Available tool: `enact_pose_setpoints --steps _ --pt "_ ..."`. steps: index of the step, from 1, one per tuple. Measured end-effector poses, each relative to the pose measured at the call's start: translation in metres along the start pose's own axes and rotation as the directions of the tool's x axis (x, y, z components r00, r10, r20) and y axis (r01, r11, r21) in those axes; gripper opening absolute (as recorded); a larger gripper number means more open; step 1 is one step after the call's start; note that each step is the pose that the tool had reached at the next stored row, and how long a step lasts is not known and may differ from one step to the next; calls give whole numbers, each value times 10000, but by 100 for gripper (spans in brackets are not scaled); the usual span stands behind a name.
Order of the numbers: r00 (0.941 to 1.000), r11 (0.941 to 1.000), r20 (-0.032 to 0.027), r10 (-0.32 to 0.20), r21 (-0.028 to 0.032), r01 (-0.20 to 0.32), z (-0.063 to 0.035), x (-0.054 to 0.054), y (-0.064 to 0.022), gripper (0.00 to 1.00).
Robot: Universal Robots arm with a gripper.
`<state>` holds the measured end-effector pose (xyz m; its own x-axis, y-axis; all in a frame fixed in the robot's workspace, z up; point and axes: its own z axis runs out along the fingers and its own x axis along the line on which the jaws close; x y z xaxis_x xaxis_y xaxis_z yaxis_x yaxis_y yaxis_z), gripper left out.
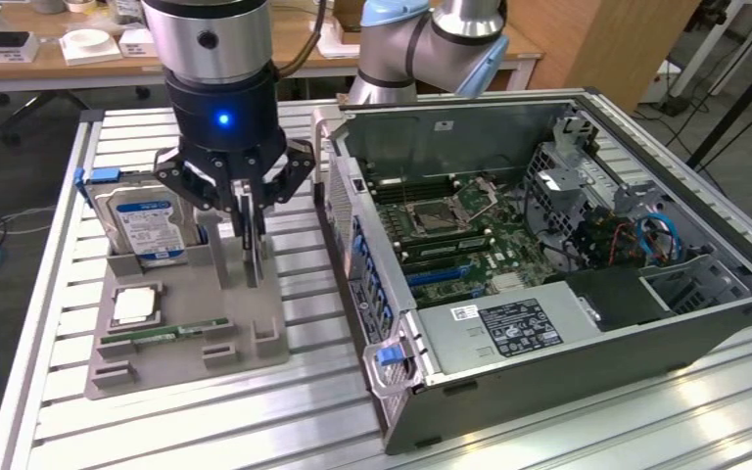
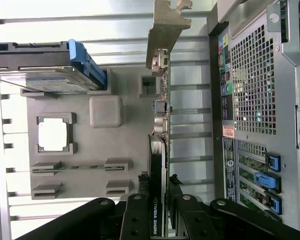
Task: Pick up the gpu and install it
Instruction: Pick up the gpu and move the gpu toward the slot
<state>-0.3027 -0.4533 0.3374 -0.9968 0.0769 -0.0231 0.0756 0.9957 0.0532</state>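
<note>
gpu (image 1: 252, 257) place: held on edge above the grey tray (image 1: 187, 343), between the hard drive (image 1: 141, 220) and the computer case (image 1: 546, 245).
gpu look: slim dark card with white lettering along its edge and a silver bracket (image 2: 165, 30) at one end.
gripper (image 1: 248, 217): clenched from above on the gpu's two flat faces, which the upright stance exposes.
computer case: lies open, motherboard (image 1: 461, 230) facing up, likely for insertion from above.

Table (image 1: 154, 431): slatted aluminium top. Carries a grey tray (image 1: 167, 364) toward the exterior view's left, and an open PC case (image 1: 546, 392) on its side, just beside the tray.
</note>
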Motion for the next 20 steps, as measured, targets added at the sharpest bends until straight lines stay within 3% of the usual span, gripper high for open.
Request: enact_pose_setpoints --steps 20 --pt "10000 10000 0 1 0 -1 -40 -1 2 26"
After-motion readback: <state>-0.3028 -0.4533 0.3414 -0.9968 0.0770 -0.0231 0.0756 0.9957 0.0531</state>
